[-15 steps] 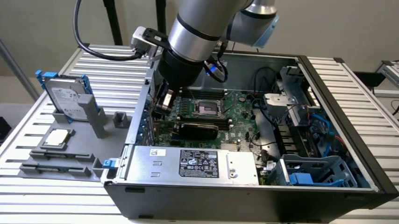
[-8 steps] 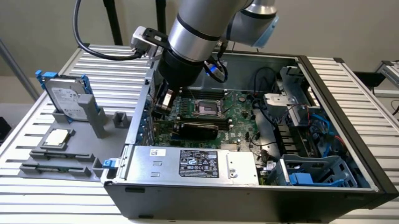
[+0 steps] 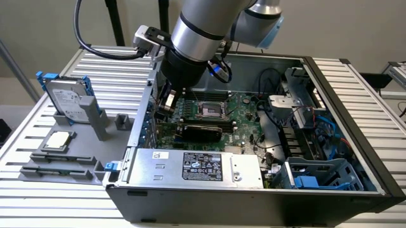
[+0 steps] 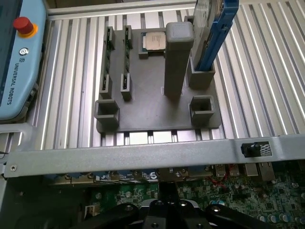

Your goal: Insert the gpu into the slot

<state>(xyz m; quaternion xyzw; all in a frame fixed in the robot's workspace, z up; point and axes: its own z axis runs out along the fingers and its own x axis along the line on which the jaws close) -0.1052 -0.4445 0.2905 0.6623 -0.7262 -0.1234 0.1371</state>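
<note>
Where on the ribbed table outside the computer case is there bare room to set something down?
Bare slats lie behind the hard drive, toward the case wall, and on the strip past the case's far side. The grey fixture plate is crowded: processor chip, post, memory sticks.

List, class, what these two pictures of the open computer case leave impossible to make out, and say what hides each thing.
- Slot: the gpu lies over that stretch of motherboard, so whether it is seated cannot be told.
- Label on the silver box: print too small to read in the exterior view.
</note>
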